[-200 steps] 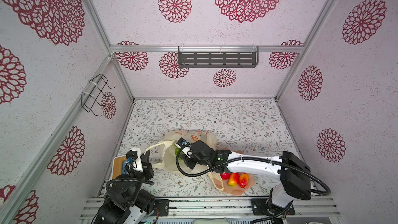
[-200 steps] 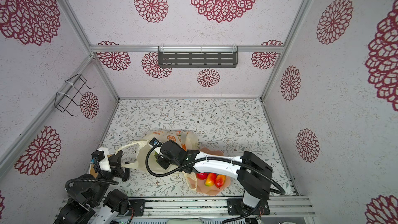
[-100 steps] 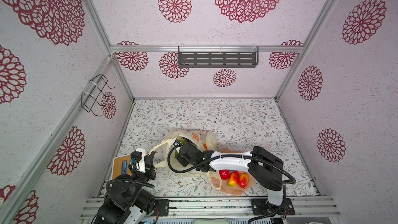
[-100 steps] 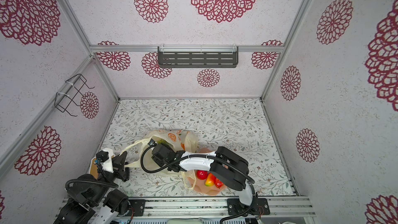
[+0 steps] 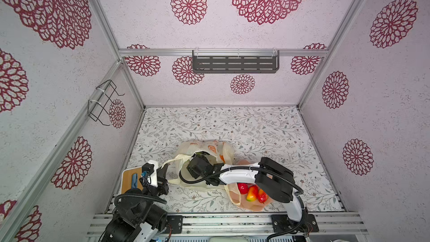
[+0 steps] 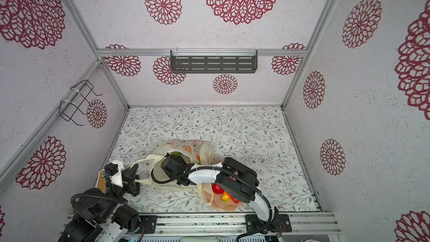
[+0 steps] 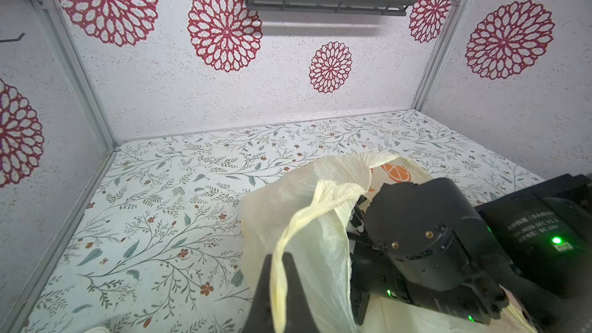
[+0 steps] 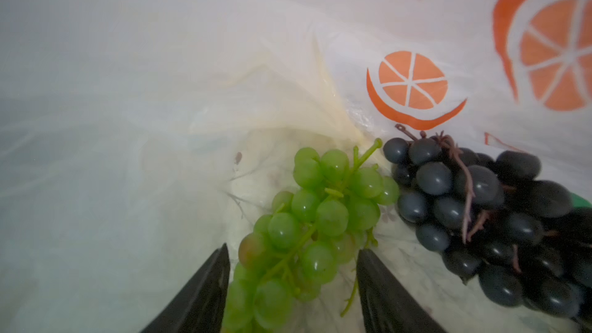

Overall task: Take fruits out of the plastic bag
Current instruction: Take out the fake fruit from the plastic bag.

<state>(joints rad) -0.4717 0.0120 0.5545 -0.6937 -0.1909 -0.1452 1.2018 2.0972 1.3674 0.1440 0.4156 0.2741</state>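
The cream plastic bag (image 5: pixel 204 146) (image 6: pixel 183 146) lies at the middle of the table, its mouth towards the arms. My left gripper (image 7: pixel 278 270) is shut on one loop handle (image 7: pixel 307 219) and holds it up. My right gripper (image 8: pixel 292 248) is inside the bag, open, its fingers on either side of the green grape bunch (image 8: pixel 320 213) with a gap on one side. A dark grape bunch (image 8: pixel 480 206) lies right beside the green one. A red apple (image 5: pixel 242 187) and two red-yellow mangoes (image 5: pixel 252 194) sit in the pink bowl (image 5: pixel 256 207).
The pink bowl stands near the front edge under the right arm's elbow (image 5: pixel 274 180). A wooden board (image 5: pixel 128 178) with a blue item lies at the front left. A grey shelf (image 5: pixel 235 61) hangs on the back wall, and a wire rack (image 5: pixel 104 103) on the left wall.
My right arm has swung left and pushed its gripper deeper into the bag mouth, and its jaws have opened wider. My left gripper keeps hold of the handle.
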